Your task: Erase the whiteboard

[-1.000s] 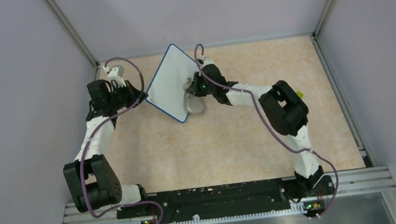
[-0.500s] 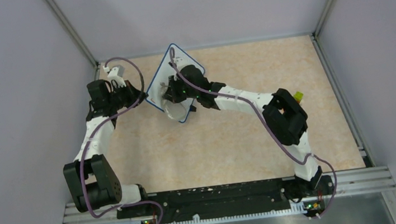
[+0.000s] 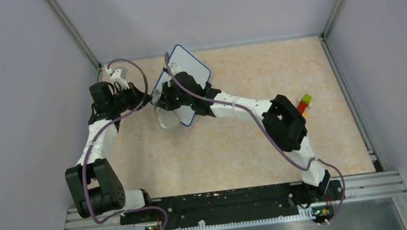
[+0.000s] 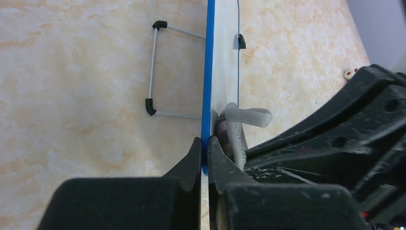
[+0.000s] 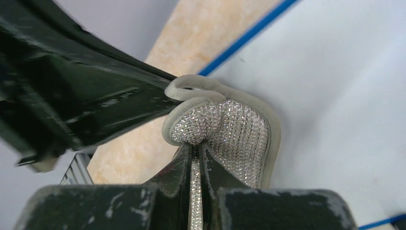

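Here the whiteboard [image 3: 192,64] stands tilted on edge at the upper centre-left of the top view, over the beige marbled tabletop [image 3: 239,145]. The left gripper [image 4: 205,146] is closed on the board's thin blue rim, one finger on each side of it. A wire stand [image 4: 152,67] with black-tipped corners juts from the board's back in the left wrist view. The right gripper [image 5: 195,153] is clamped on a grey eraser pad [image 5: 234,129] with a glittery textured face and a pale curled rim, and the pad lies against the board's face near its lower left edge. What shows of that face is plain white. A small yellow, red and green object [image 3: 304,102] lies at centre right, just beyond the right arm's elbow.
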